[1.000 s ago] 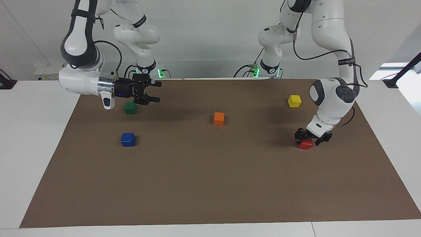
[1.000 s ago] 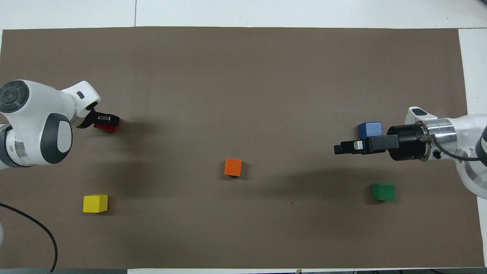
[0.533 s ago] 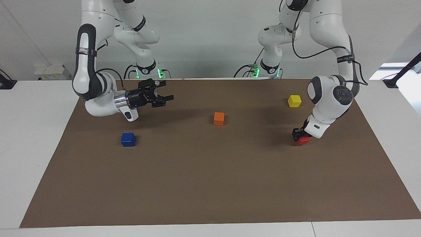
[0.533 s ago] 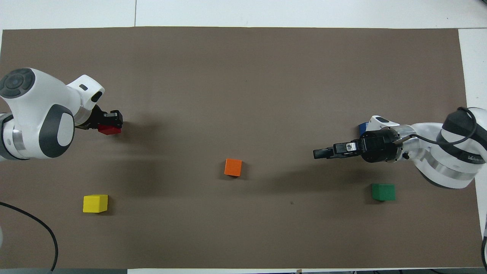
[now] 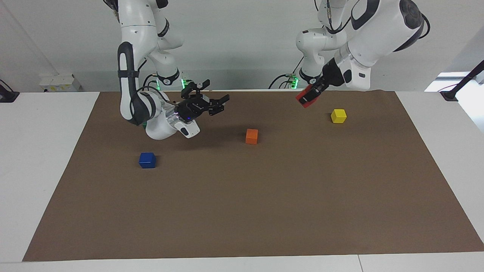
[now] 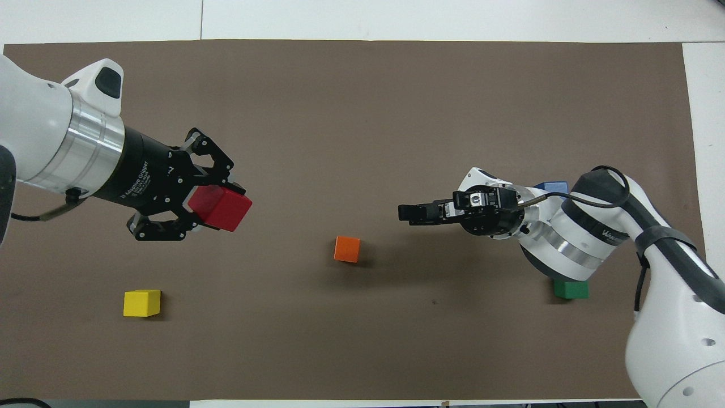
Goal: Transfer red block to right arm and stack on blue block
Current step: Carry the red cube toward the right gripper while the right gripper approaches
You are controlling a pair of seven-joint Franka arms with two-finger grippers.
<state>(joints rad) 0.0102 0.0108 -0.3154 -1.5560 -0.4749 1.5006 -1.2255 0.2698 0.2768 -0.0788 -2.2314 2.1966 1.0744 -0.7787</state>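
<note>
A white wall backs a white desk [image 5: 45, 158] spread with a brown mat [image 5: 242, 211], on which small coloured cubes lie well apart. The left claw [image 5: 308, 96] is raised in the air, shut around the red block [image 5: 306, 98], which it carries tilted and clear of the mat, with the yellow cube [image 5: 338, 115] lying below and to one side of it. The right claw [image 5: 211, 104] hangs tilted upward over the mat with its fingers spread apart and nothing between them, pointing toward the left claw; the orange cube [image 5: 252, 136] sits on the mat between the two. The blue block [image 5: 147, 159] rests alone on the mat, below the right arm's wrist and well apart from the held block. This looks like the hand-over step: next, the claws must meet mid-air so the right one can close on the block's free faces before the left lets go.
</note>
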